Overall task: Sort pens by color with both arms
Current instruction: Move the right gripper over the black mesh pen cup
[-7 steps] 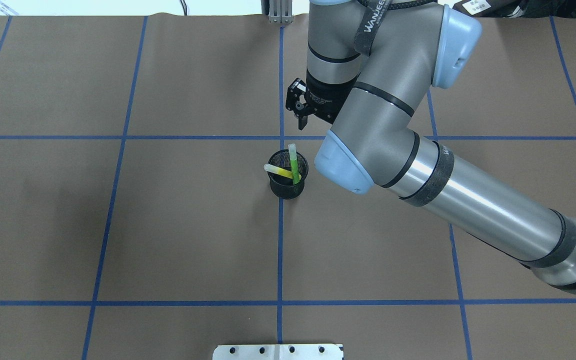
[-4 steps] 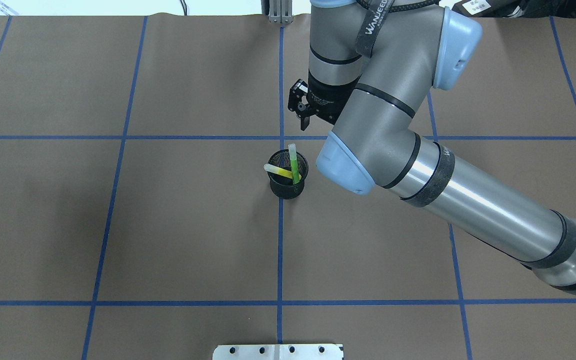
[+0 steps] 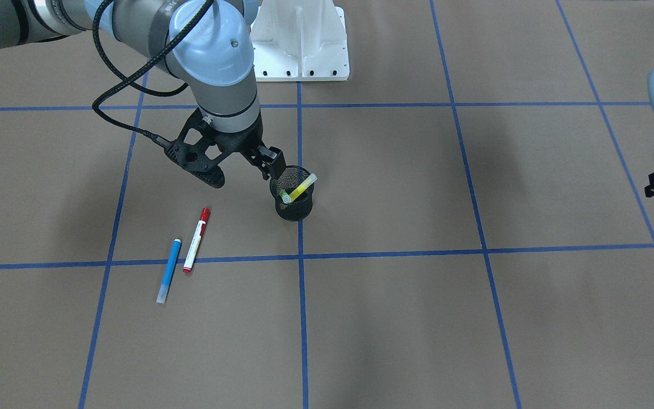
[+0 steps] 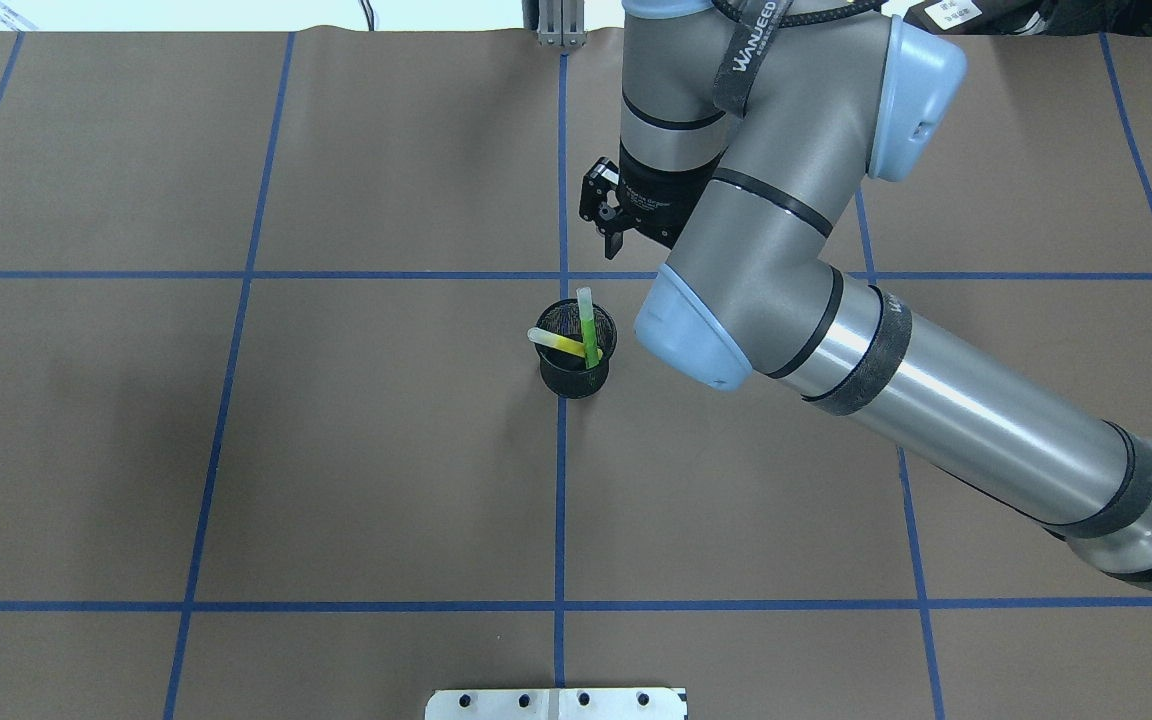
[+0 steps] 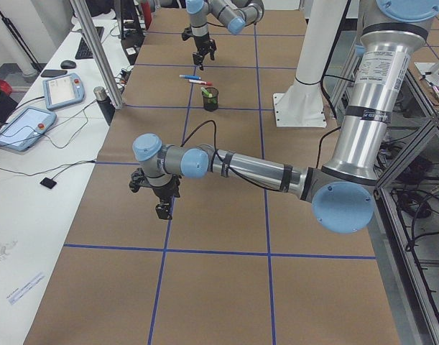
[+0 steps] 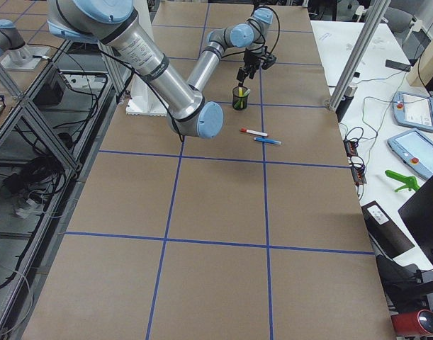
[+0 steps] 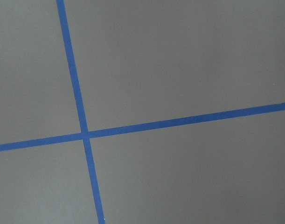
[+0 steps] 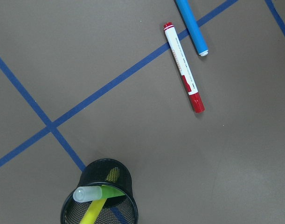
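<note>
A black mesh cup (image 4: 576, 375) stands on the centre line and holds the green highlighter (image 4: 587, 325) and the yellow highlighter (image 4: 558, 343), both leaning on its rim. The red-capped white pen (image 3: 196, 240) and the blue pen (image 3: 168, 270) lie side by side on the paper, on my right arm's side beyond the cup. My right gripper (image 4: 608, 228) hovers just beyond the cup's far rim, empty, fingers apart and pointing down. In the right wrist view I see the cup (image 8: 98, 170), the red pen (image 8: 183, 73) and the blue pen (image 8: 191, 25). My left gripper (image 5: 162, 212) hangs far off over bare paper; it is open.
Brown paper with blue tape grid lines (image 4: 560, 520) covers the table. The white pedestal base (image 3: 300, 42) stands on the robot's side. At the table's far long edge lie tablets and cables (image 5: 32, 126). The left wrist view holds only a tape crossing (image 7: 85, 135).
My right gripper has drifted a little to the right and slightly away from the cup. The pens and the cup have not moved.
</note>
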You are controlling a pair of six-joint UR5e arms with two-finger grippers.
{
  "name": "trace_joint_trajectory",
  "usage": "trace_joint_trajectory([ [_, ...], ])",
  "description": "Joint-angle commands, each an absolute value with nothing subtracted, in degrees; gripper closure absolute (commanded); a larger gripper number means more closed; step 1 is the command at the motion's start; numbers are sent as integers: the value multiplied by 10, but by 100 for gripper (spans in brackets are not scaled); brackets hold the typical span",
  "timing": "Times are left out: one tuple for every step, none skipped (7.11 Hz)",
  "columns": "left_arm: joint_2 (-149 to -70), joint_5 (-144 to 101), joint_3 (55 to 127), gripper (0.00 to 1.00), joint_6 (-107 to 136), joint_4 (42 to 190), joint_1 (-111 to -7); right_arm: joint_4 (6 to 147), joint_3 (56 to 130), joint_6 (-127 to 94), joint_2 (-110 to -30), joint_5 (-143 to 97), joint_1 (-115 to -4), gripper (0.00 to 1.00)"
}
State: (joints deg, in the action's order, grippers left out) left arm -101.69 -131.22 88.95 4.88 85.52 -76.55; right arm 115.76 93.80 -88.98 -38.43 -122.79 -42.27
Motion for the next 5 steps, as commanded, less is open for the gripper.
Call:
trace_joint_trajectory([
  [-1017, -1312, 889, 0, 49, 855, -766, 1158, 937, -889, -384, -1226, -423, 0],
  [-1018, -1312, 890, 0, 50, 854, -766, 1158, 941, -885, -384, -1224, -423, 0],
  [-1018, -1313, 894, 0, 52, 851, -766, 1158, 944, -875, -388, -1215, -423, 0],
  [-1023, -1312, 889, 0, 54, 853, -765, 1158, 944, -873, -388, -1214, -422, 0],
  [-1053, -1312, 868, 0, 55, 849, -765, 1158, 940, -869, -386, -1201, -417, 0],
])
